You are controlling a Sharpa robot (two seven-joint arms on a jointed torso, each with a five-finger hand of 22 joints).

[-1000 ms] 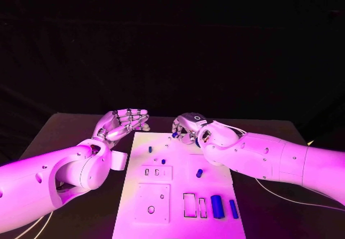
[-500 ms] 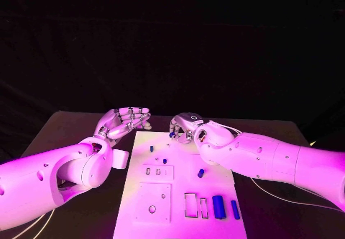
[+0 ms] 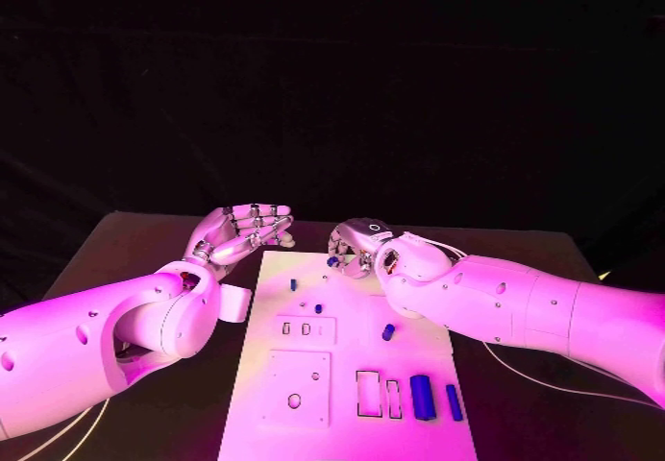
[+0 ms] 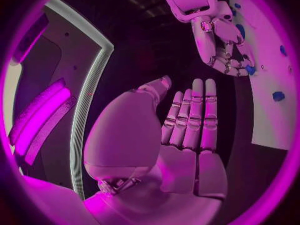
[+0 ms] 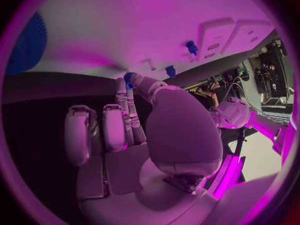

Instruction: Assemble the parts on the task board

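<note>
Right robot hand [image 3: 363, 249] pinching a small blue part [image 3: 334, 260] over the board [image 3: 423, 298] at 12 o'clock. Left robot hand [image 3: 244, 231] spread, holding nothing, at 11. Two pegs look seated; three blue parts [image 3: 420, 397] loose at 5. Early, most left.

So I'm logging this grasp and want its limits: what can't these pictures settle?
- Head view: the right hand hides what its fingers touch on the white task board.
- Right wrist view: a small blue part sits at the fingers, too small to tell if held.
- Left wrist view: the circle's rim cuts off the board.
</note>
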